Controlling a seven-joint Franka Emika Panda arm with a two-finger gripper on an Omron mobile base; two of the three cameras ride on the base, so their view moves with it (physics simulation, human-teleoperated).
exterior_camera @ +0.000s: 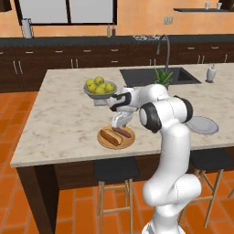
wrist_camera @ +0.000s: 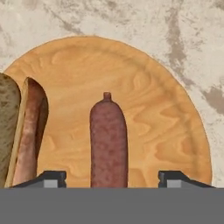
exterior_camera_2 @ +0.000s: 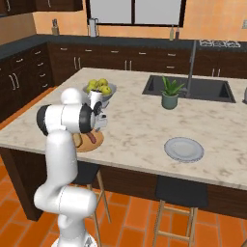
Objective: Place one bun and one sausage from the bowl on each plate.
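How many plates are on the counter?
2: the wooden plate near the front edge under the tool, holding a bun and sausage; the grey plate bare, further right.

walls: orange, window [exterior_camera: 68,11] set above dark cabinets [exterior_camera: 55,61] | floor: orange tiles [exterior_camera: 13,201] | counter [exterior_camera: 59,123]: pale marble island, sink [exterior_camera_2: 190,87] inset | stools [exterior_camera: 115,171]: dark seats tucked beneath

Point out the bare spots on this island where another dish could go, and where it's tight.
Free: the marble between the wooden plate and the grey plate, and the left end of the counter beside the fruit bowl. Crowded: the wooden plate itself, holding bun and sausage, with the open pincer over it.
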